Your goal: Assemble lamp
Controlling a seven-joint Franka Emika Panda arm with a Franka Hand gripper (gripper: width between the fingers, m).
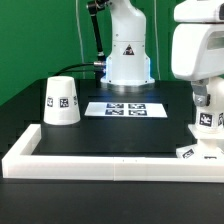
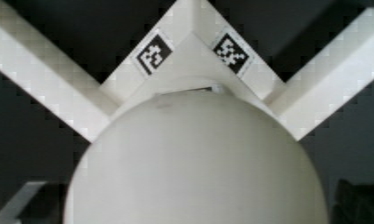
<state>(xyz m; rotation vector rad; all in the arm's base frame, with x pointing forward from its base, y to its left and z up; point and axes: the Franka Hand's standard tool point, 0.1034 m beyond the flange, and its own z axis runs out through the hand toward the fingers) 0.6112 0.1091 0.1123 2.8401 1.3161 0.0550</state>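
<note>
Three white lamp parts are showing: one shade (image 1: 62, 102), one bulb (image 1: 207, 122) and one base (image 1: 192, 152). Alongside them, one long white rail (image 1: 100, 165), one marker board (image 1: 125, 108) and one robot arm (image 1: 128, 50) are appearing on the single desk (image 1: 110, 135). The shade is displaying two square tags (image 1: 66, 101), the marker board is carrying what look like four, and the wrist view is showing two more.

Bright, even light; the near bulb (image 2: 198, 160) in wrist view looks blurred.
</note>
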